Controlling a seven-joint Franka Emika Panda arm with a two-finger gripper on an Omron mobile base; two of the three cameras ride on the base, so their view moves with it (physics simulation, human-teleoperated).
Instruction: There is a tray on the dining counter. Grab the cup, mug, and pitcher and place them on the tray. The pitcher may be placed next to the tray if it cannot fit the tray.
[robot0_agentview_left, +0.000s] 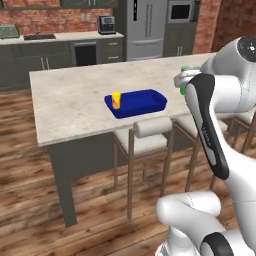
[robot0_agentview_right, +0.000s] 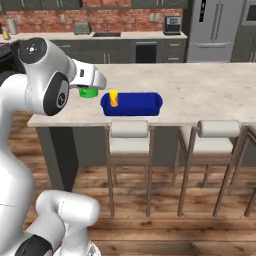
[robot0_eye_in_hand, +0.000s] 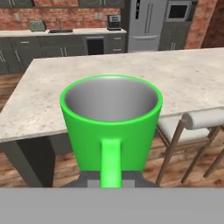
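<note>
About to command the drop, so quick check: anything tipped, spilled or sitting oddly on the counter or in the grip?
Nothing stands out. The yellow cup stands upright at one end of the blue tray, and the green mug is level and empty, held by its handle in the gripper. No spill shows on the dining counter.

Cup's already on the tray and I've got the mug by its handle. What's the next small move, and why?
Probably carry the mug forward toward the tray and stop above its bare part. The gripper holds the mug by the handle, upright, near the dining counter edge, still short of the tray. Going past the cup should avoid knocking it.
</note>
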